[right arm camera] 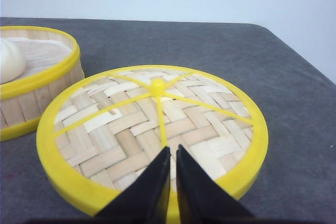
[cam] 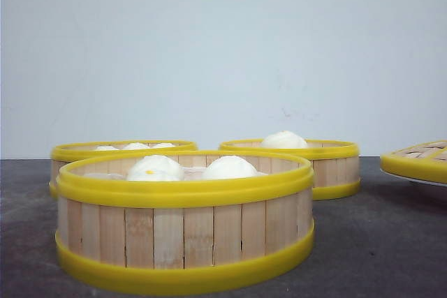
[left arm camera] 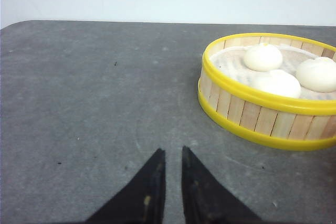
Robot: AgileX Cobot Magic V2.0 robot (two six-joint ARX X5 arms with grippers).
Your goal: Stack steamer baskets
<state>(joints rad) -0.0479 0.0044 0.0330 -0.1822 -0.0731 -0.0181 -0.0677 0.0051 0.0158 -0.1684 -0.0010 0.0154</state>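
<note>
Three steamer baskets with pale slat walls and yellow rims stand on the grey table, each holding white buns. The nearest basket (cam: 185, 235) is low in the front view. One basket (cam: 84, 153) is behind it to the left and one (cam: 328, 165) behind to the right. Neither gripper shows in the front view. My left gripper (left arm camera: 173, 151) is low over bare table, shut on nothing, with a basket (left arm camera: 262, 114) ahead and to one side, apart from it. My right gripper (right arm camera: 173, 149) is shut and empty above the woven lid, beside a basket (right arm camera: 37, 87).
A flat woven lid with a yellow rim, spokes and centre knob (right arm camera: 152, 124) lies at the table's right (cam: 419, 162). It seems to rest on a white plate edge (cam: 419, 181). The table's rounded corners (left arm camera: 16, 24) and a pale wall are close behind.
</note>
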